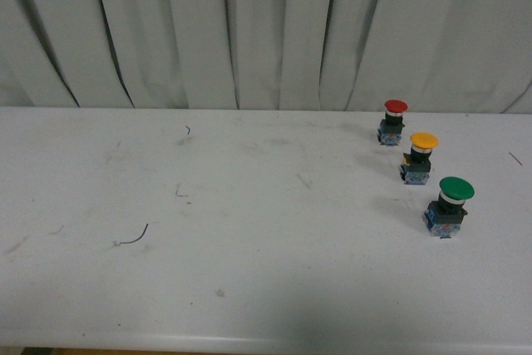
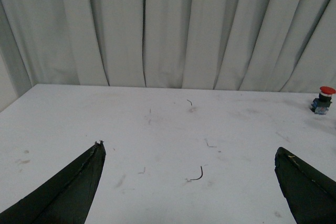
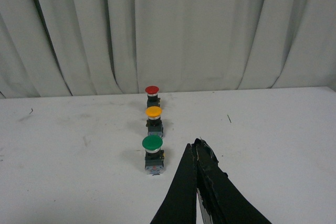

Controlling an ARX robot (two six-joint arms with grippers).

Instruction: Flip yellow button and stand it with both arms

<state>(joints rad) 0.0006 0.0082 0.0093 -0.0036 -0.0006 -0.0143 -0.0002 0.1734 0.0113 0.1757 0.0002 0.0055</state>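
The yellow button (image 1: pixel 421 158) stands upright on its blue-grey base at the right of the white table, cap up, between a red-capped button and a green-capped button. It also shows in the right wrist view (image 3: pixel 154 119). No arm shows in the front view. My left gripper (image 2: pixel 189 153) is open and empty over the table's left part, far from the buttons. My right gripper (image 3: pixel 195 145) is shut and empty, beside and nearer than the green-capped button.
The red-capped button (image 1: pixel 393 121) stands behind the yellow one and shows at the edge of the left wrist view (image 2: pixel 322 99). The green-capped button (image 1: pixel 450 206) stands in front of it. A thin curved wire scrap (image 1: pixel 133 238) lies at the table's left. A grey curtain (image 1: pixel 266 31) hangs behind.
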